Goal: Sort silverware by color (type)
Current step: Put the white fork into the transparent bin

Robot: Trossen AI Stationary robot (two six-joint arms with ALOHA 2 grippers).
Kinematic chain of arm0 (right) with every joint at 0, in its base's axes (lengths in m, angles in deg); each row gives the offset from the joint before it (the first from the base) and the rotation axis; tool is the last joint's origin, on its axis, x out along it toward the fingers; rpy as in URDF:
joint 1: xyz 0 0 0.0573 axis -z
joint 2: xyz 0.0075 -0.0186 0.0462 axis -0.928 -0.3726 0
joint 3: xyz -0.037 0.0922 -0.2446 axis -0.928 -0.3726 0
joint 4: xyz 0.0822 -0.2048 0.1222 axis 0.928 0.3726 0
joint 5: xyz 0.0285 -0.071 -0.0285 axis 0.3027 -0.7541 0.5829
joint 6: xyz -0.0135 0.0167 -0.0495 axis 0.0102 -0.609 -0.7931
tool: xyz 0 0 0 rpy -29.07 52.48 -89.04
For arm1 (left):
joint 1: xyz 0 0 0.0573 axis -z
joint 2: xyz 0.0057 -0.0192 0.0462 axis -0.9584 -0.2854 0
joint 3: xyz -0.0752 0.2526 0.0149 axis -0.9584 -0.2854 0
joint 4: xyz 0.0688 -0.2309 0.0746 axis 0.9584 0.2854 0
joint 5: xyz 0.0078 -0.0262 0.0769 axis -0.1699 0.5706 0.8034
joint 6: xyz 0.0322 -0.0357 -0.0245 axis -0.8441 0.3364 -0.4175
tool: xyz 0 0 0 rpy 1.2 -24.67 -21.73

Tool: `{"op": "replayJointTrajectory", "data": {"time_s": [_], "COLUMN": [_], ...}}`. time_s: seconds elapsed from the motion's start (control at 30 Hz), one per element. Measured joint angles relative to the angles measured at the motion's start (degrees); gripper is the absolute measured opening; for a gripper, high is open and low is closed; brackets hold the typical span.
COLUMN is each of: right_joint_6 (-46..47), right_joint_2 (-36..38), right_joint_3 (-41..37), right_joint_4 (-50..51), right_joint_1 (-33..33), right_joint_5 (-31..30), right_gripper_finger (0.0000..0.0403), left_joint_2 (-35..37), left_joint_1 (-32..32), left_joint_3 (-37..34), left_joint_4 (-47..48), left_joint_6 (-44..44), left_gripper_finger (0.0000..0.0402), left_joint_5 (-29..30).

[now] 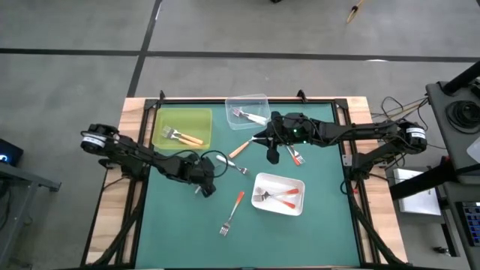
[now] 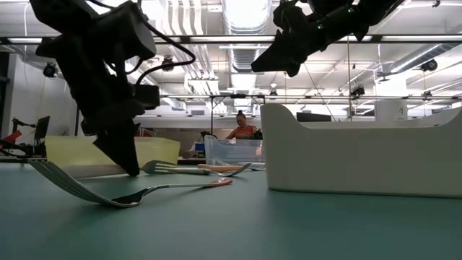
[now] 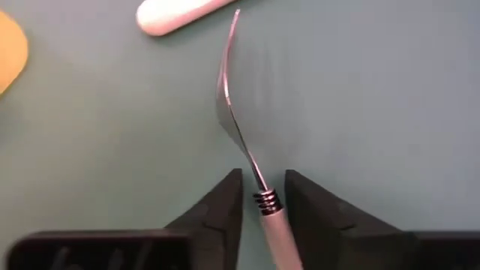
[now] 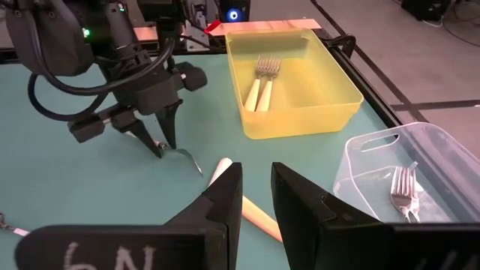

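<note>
forks (image 1: 185, 136) in left tray (image 1: 201, 118), others on mat (image 1: 300, 232)

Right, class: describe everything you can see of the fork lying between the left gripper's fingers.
The white-handled fork lies flat on the green mat, near the table's middle. Its shiny metal head curves away to thin tines, and a ribbed metal collar joins the neck to a pale plastic handle. The left gripper straddles that collar, one dark finger on each side, close but with slim gaps still showing. A second pale handle lies just beyond the tines, apart from them.
</note>
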Motion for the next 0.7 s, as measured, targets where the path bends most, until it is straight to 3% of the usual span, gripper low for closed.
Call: {"op": "replayJointTrajectory", "data": {"time_s": [0.17,0.57,0.7], "right_joint_6": [0.0,-0.6,-2.4], "right_joint_2": [0.0,0.2,2.2], "right_joint_3": [0.0,0.0,0.5], "right_joint_4": [0.0,0.8,5.5], "right_joint_1": [0.0,0.0,0.0], "right_joint_5": [0.0,0.0,0.0], "right_gripper_finger": [0.0063,0.0063,0.0063], "left_joint_2": [0.1,2.9,5.5], "left_joint_1": [0.0,0.3,-0.3], "left_joint_3": [-0.4,6.2,8.7], "left_joint_4": [0.5,8.5,4.3], "left_joint_6": [3.3,-1.0,-7.7], "left_gripper_finger": [0.0016,0.0016,0.0016], "left_joint_5": [0.5,-0.5,2.4]}}
